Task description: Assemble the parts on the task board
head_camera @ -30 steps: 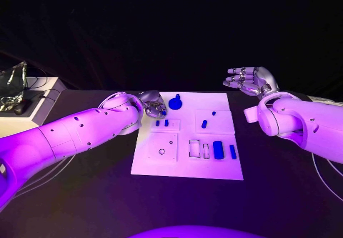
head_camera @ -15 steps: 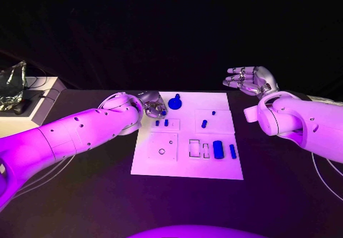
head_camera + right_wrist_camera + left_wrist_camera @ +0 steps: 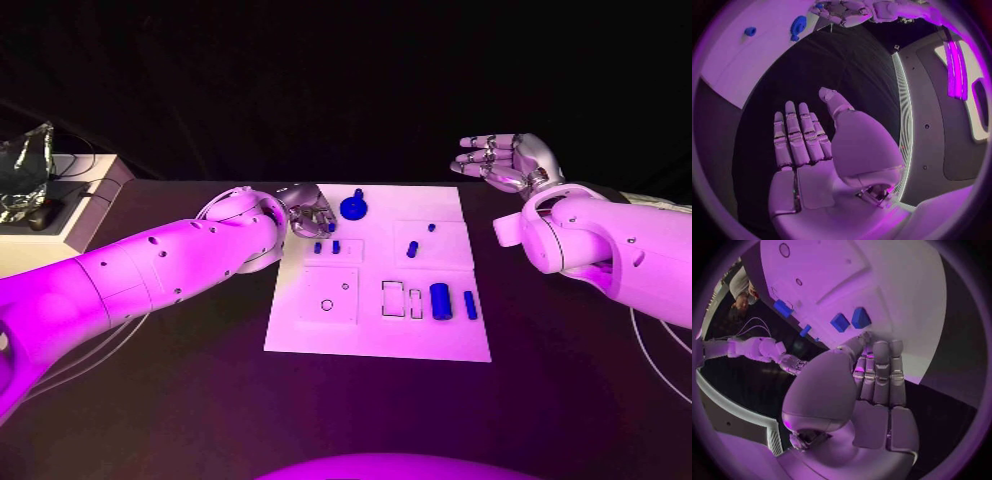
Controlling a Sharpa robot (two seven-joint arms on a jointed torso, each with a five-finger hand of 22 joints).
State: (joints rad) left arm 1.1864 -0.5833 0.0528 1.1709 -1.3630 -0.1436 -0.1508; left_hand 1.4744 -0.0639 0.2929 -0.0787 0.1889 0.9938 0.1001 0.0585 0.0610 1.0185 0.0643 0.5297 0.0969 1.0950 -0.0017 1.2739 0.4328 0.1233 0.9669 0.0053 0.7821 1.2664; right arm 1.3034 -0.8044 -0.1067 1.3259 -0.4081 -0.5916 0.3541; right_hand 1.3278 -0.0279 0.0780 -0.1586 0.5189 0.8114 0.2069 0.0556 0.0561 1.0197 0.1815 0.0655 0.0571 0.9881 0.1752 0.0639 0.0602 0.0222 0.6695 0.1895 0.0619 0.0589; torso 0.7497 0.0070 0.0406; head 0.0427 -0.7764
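A black table (image 3: pixel 173 400) stands before a dark backdrop (image 3: pixel 289 90); beside its far corner sits a pale cabinet (image 3: pixel 65 215) carrying cables.

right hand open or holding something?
Open: the right hand has its fingers spread with an empty palm, raised beside the task board.

One task board (image 3: pixel 378 342); eight blue parts (image 3: pixel 440 301); one left hand (image 3: pixel 306 211); one right hand (image 3: pixel 505 161)
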